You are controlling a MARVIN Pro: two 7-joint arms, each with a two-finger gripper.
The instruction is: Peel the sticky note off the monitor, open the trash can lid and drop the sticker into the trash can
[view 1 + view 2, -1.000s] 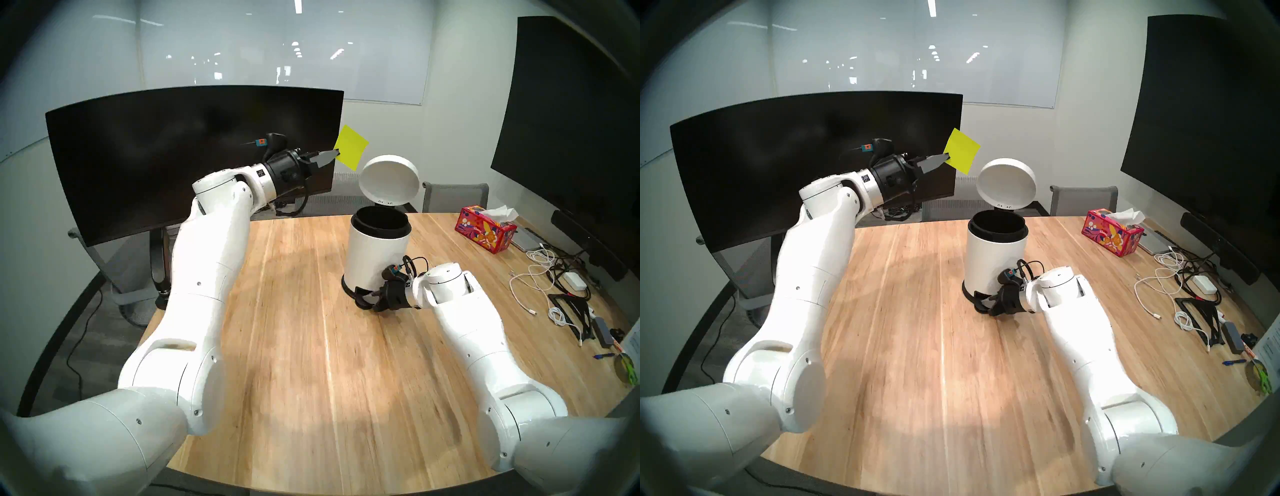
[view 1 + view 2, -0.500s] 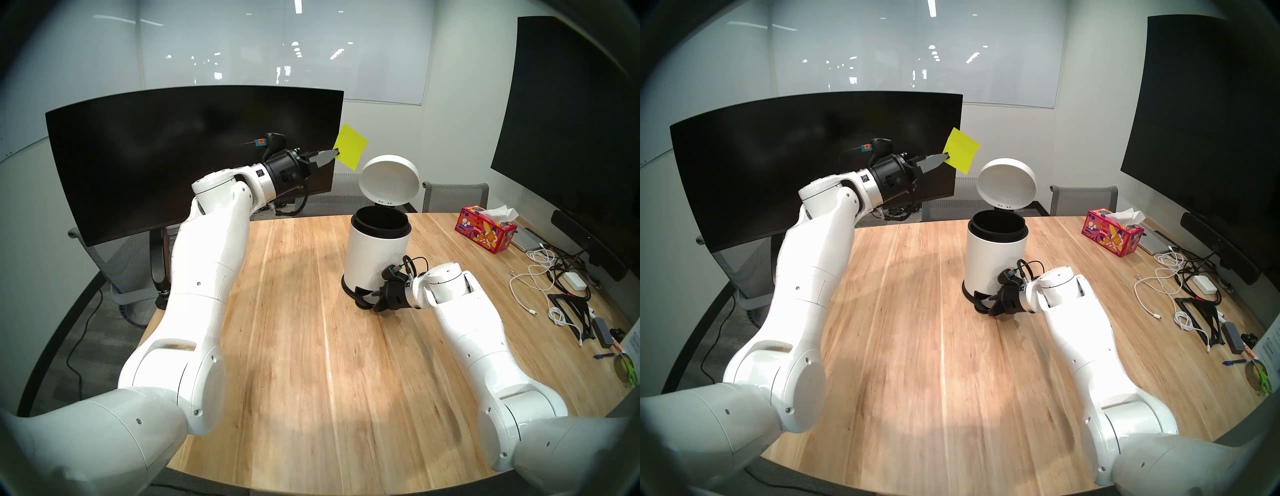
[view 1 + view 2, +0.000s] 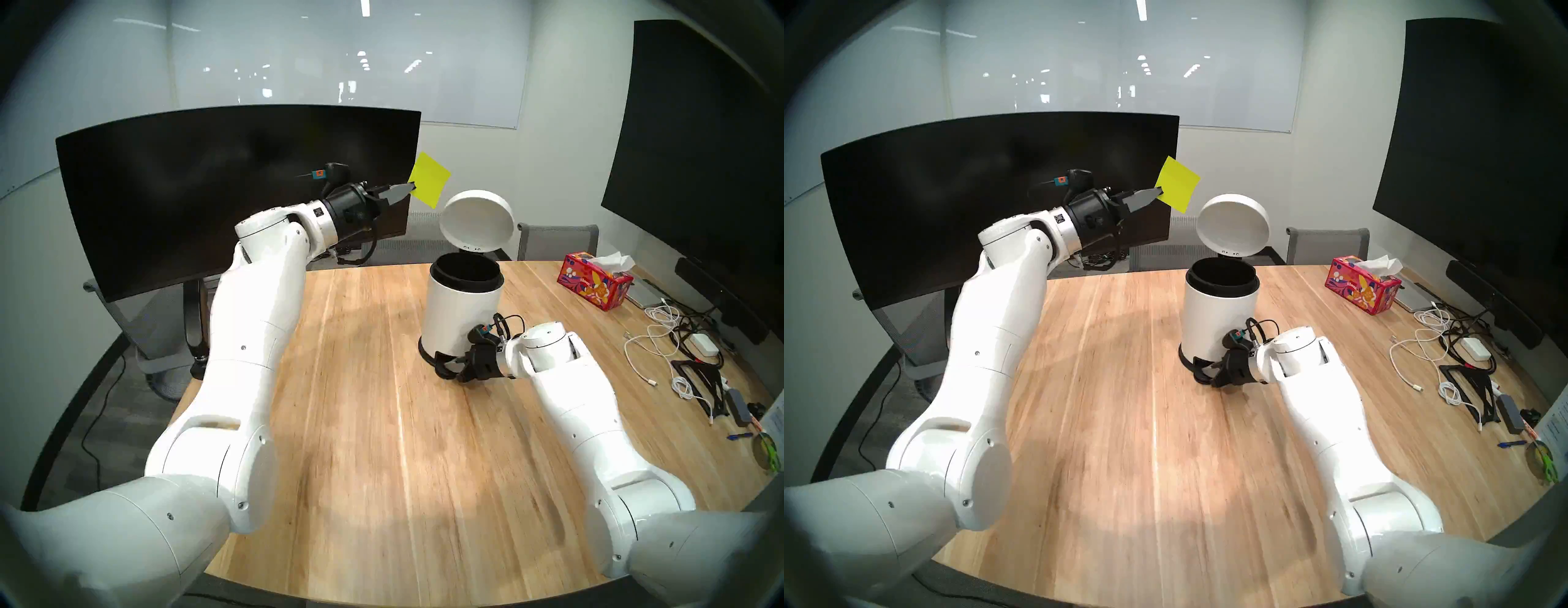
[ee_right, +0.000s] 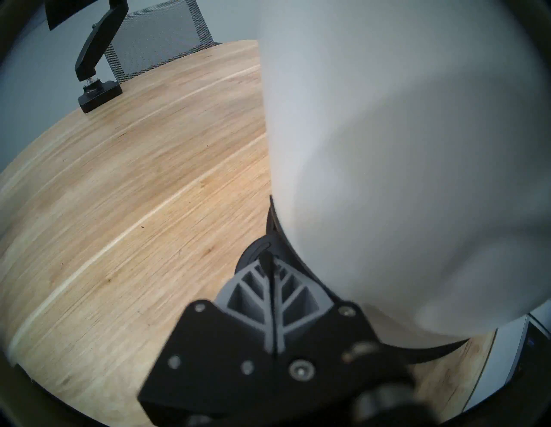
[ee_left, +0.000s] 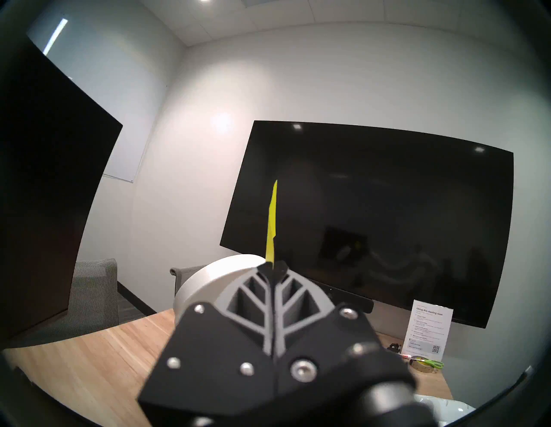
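My left gripper point(image 3: 410, 187) point(image 5: 272, 267) is shut on a corner of the yellow-green sticky note point(image 3: 430, 180) point(image 3: 1178, 184) point(image 5: 272, 220), held in the air off the right end of the curved black monitor point(image 3: 212, 191), up and left of the trash can. The white trash can point(image 3: 460, 310) point(image 4: 402, 149) stands on the wooden table with its round lid point(image 3: 477, 220) point(image 5: 214, 274) tipped up and its black inner rim showing. My right gripper point(image 3: 447, 367) point(image 4: 269, 258) is shut, its fingertips pressing on the black foot pedal point(image 4: 255, 249) at the can's base.
A red tissue box point(image 3: 596, 286), white cables point(image 3: 653, 339), an adapter and black stands lie along the table's right side. A big flat black display point(image 3: 700, 148) hangs on the right wall. Mesh chairs point(image 3: 558, 242) stand behind the table.
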